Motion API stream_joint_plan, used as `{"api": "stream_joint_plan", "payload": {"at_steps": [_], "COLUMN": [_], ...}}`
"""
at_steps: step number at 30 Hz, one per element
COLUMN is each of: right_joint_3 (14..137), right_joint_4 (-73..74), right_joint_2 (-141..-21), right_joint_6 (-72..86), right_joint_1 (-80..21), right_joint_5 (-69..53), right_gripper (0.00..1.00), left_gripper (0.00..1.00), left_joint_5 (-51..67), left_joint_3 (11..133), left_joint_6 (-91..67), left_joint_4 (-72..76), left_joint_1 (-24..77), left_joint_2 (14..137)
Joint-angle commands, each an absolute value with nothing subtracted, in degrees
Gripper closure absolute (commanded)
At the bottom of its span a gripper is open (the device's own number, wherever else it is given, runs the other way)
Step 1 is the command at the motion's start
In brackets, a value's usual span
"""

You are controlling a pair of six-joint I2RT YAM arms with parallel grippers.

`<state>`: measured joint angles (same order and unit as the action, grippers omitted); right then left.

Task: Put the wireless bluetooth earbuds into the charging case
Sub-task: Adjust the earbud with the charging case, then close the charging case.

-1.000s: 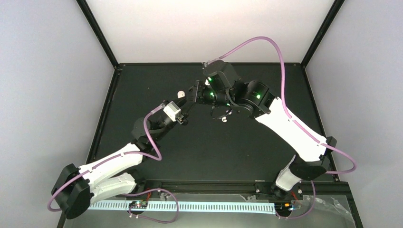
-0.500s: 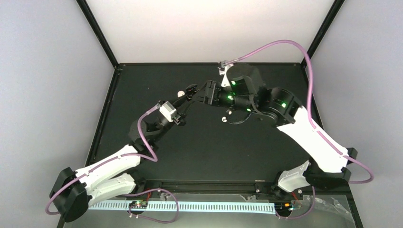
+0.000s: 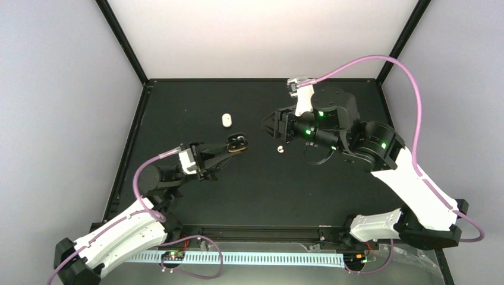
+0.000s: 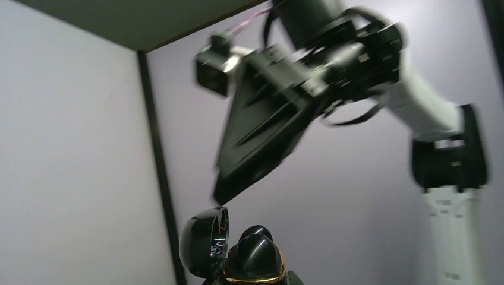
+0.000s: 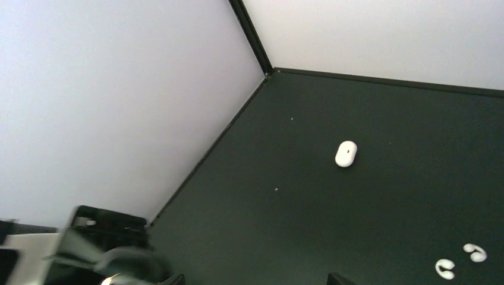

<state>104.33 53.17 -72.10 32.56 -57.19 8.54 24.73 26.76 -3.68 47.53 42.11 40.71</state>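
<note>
We see two arms over one black table (image 3: 255,190). The left gripper (image 3: 228,149) is clamped on one black case (image 4: 205,242) with its lid up. Black buds (image 4: 257,254) sit inside its gold rim, but we cannot count them. The right gripper (image 3: 267,124) hangs with fingers apart, empty. One white case (image 3: 226,120) lies beyond. Two white buds (image 5: 444,268) lie on the table near the right gripper.
</note>
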Motion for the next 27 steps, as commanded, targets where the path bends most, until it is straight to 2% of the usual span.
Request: {"api": "stream_joint_plan", "payload": {"at_steps": [1,6,14,27], "right_joint_3": [106.86,108.53,105.74,102.62], "right_joint_4": [55.5,55.67,54.18,55.84], "right_joint_2": [-76.67,-79.26,-78.15,-75.71], "right_joint_6": [23.34,20.96,19.7,19.48], "right_joint_1": [-56.97,-57.04,-57.49,-59.41], "right_joint_5": [3.54,-4.99,-11.55,-9.79], "right_gripper": [0.39,0.39,0.4,0.42], "left_gripper": [0.98,0.99,0.99,0.99], "left_joint_5": [36.38,36.82,36.05,35.11], "left_joint_3": [26.85,28.62,29.57,30.76], "left_joint_6": [-9.49,-7.31,-5.47,-4.11], "left_joint_4": [44.46,39.74,38.65,38.89], "left_joint_1": [42.5,42.46,42.45,42.45], "left_joint_2": [36.48,35.71,35.74,37.44]}}
